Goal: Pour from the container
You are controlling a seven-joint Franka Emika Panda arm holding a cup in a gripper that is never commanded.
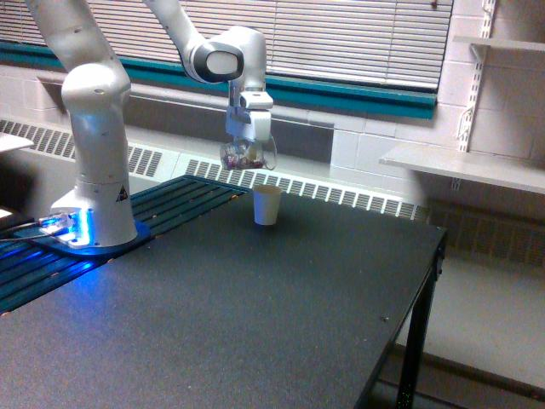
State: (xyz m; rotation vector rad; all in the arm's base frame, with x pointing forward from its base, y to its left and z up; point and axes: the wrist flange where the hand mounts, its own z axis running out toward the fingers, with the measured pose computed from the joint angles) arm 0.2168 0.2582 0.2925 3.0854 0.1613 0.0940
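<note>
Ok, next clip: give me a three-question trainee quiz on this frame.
1. True or false: the clear plastic cup stands on the table.
2. Which side of the white paper cup is the clear cup on? A) the exterior view's left, above it B) the exterior view's right, level with it
3. Fill in: the tool is shut on the ____.

Key: 1 false, it is held in the air. 2 A. 3 clear plastic cup.
</note>
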